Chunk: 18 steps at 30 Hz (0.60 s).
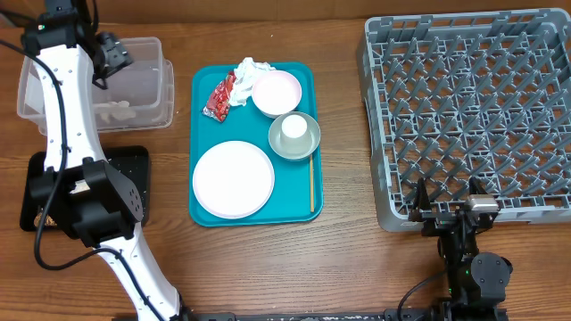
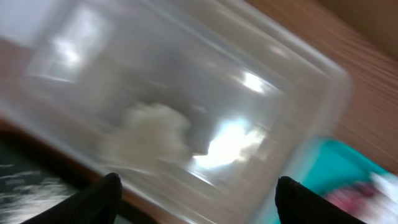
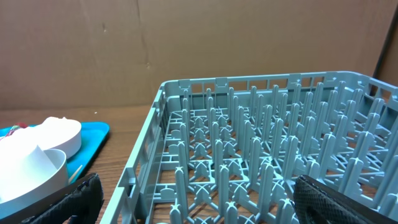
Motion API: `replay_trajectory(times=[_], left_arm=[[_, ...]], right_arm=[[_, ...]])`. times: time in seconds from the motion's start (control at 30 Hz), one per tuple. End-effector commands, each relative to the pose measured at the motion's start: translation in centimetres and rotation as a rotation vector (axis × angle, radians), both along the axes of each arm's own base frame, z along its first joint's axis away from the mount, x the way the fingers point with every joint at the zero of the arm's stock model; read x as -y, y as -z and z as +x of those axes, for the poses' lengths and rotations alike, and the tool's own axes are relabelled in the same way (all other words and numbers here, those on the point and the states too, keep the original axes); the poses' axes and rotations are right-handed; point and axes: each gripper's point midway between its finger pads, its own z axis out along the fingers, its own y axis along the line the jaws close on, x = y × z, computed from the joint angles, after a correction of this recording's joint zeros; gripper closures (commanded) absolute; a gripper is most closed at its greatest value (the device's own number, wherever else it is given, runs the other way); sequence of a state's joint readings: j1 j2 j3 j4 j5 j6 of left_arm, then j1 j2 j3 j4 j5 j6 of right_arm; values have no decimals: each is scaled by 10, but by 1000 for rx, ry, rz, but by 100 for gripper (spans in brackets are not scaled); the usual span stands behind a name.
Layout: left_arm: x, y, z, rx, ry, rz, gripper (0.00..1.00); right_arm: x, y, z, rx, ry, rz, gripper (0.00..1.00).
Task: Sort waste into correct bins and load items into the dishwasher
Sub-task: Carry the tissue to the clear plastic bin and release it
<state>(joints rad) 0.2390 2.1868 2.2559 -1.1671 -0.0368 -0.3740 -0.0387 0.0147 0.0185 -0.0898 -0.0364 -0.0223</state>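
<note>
Above the clear plastic rectangular tub [image 1: 168, 89], the left gripper [image 2: 198, 198] hangs with fingers spread and empty. A crumpled white paper napkin [image 2: 149, 132] lies inside, apparently sorted as waste. Dishes wait on the teal serving tray [image 1: 290, 192]. The right gripper [image 1: 446, 192], likewise spread, idles beside the large grey plastic dish rack [image 1: 473, 98].

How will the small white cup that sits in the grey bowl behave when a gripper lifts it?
The small white cup looks smooth, so it may slip in a grip. It is small, so it is probably light. It sits loose in the grey bowl, so a sideways push would likely tip it or shift the bowl too.
</note>
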Motion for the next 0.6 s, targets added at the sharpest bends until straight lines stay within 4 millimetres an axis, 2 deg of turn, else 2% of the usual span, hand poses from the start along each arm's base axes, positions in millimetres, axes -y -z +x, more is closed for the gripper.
replay_trajectory(times=[0.0,0.07,0.1,0.23,0.33,0.43,0.57], left_arm=[[97,-52,6,160,337,-288,18],[133,-55,3,165,472,-341,17],[145,-52,0,150,505,-335,17],[175,-33,-5,61,551,-201,17],[195,-19,-1,21,577,-100,17],[208,-5,8,8,587,-15,17],[206,21,19,-29,539,43,24]], right_arm=[[2,1,0,8,11,-1,0],[2,1,0,8,11,-1,0],[2,1,0,8,11,-1,0],[2,1,0,8,11,-1,0],[2,1,0,8,11,-1,0],[2,1,0,8,11,-1,0],[2,1,0,8,11,-1,0]])
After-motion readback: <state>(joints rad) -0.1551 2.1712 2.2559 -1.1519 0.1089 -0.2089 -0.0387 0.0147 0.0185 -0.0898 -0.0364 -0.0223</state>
